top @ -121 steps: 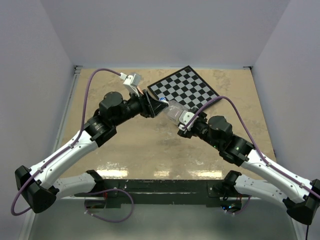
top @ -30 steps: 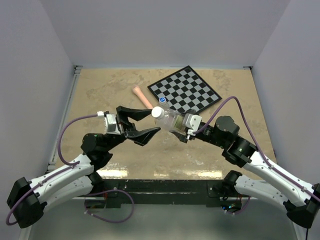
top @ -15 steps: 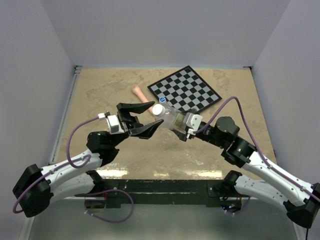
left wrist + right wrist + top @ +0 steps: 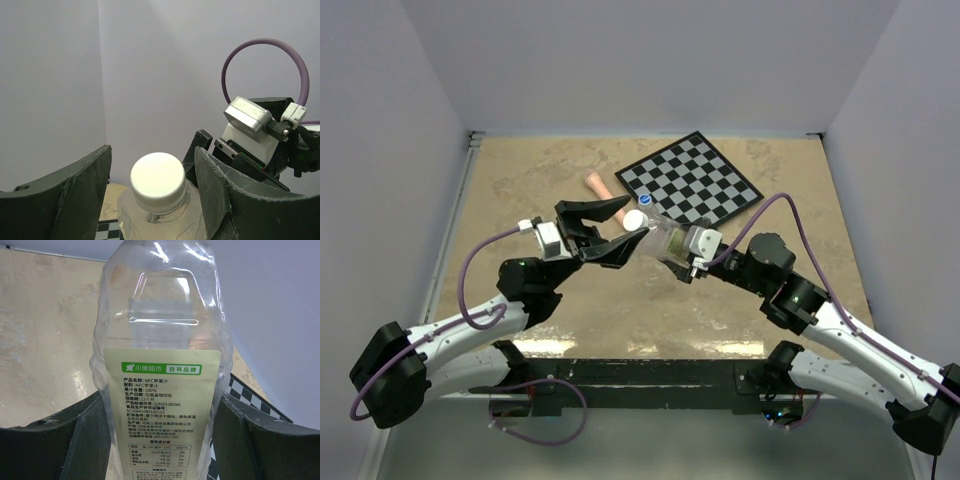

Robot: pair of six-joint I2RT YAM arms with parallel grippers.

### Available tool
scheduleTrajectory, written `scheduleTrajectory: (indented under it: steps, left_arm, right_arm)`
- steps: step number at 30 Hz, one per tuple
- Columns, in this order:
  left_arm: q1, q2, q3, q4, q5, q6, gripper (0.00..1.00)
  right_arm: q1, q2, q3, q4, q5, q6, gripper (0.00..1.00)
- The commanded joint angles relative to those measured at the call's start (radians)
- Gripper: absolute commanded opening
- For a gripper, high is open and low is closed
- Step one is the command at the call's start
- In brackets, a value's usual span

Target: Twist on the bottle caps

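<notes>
My right gripper [image 4: 672, 244] is shut on the large clear bottle [image 4: 658, 237] with the yellowish label [image 4: 169, 410] and holds it tilted in the air, neck toward the left. The white cap [image 4: 635, 220] sits on its neck and also shows in the left wrist view [image 4: 158, 183]. My left gripper [image 4: 616, 228] is open, its two fingers [image 4: 70, 195] on either side of the cap without touching it. The blue cap [image 4: 645, 199] with a white centre lies at the chessboard's near-left edge. The tiny bottle is there too, just behind the large bottle's neck.
A black-and-white chessboard [image 4: 695, 180] lies at the back right of the tan table [image 4: 520, 180]. A pink tapered stick [image 4: 600, 190] lies left of it, partly behind my left gripper. Grey walls enclose the table on three sides.
My left arm has risen a little and turned, with its open fingers around the white cap. The right gripper has kept the bottle nearly still.
</notes>
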Motion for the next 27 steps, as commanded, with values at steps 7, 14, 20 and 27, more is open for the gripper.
scheduleTrajectory:
  steps: [7,14,20,27]
  left_arm:
    - [-0.008,0.021,0.052,0.062,-0.019,-0.003,0.61]
    - [-0.008,0.023,0.054,0.045,-0.019,-0.018,0.6]
    - [-0.008,0.01,0.081,-0.035,0.013,-0.015,0.0]
    - [0.003,-0.01,0.169,-0.258,0.208,0.0,0.0]
  right_arm:
    - [0.007,0.0,0.014,0.058,0.007,-0.01,0.0]
    - [0.007,-0.004,0.015,0.058,0.008,-0.011,0.0]
    - [0.007,-0.008,0.02,0.051,-0.018,-0.014,0.0]
    - [0.007,-0.04,0.024,0.052,-0.179,-0.002,0.0]
